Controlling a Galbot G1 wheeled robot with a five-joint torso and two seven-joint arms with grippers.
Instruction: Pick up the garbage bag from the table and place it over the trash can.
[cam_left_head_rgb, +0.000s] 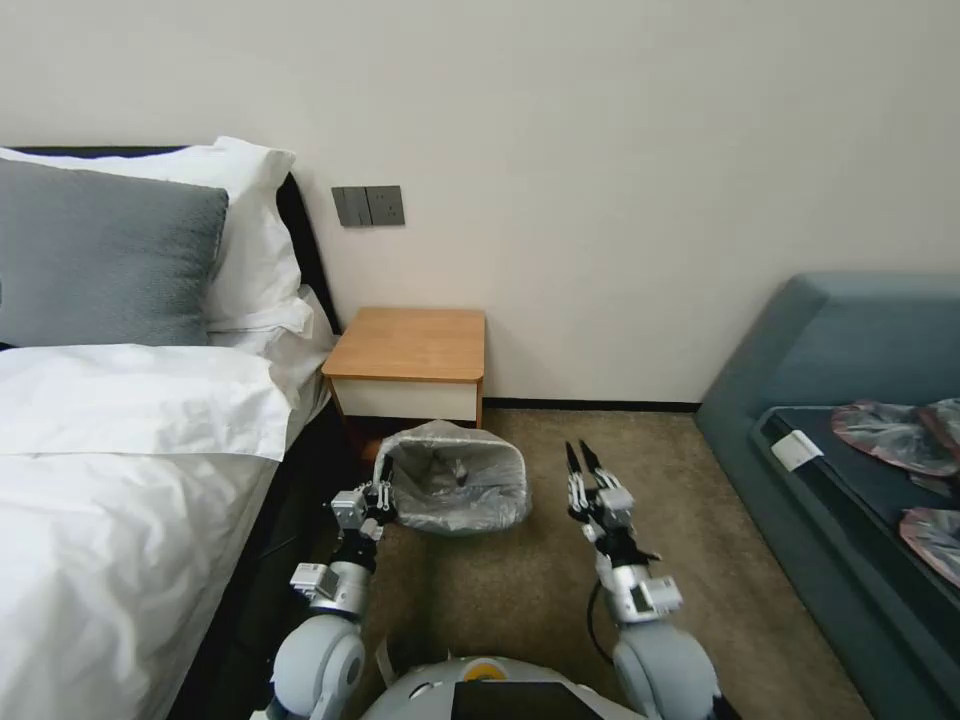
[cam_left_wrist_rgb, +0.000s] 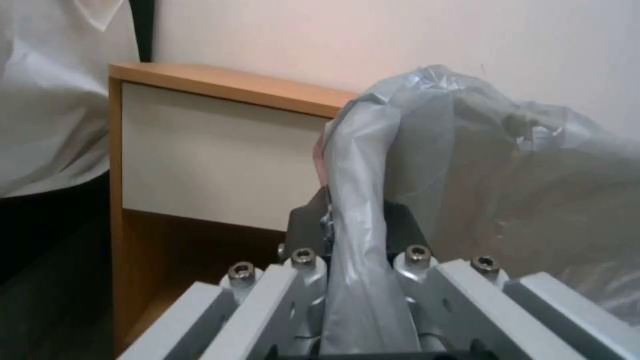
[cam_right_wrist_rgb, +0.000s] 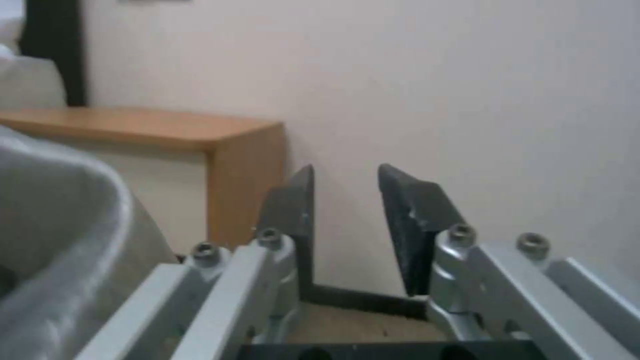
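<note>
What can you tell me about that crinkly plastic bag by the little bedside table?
The garbage bag is thin, wrinkled, see-through grey plastic film. It is already draped over the trash can, lining the inside and folding over the rim, on the carpet just in front of the table. The left hand is shut on a bunched strip of the film at the rim on the bed side; the left wrist view shows that fold running between its dark fingers. The right hand is open and apart from it.
</note>
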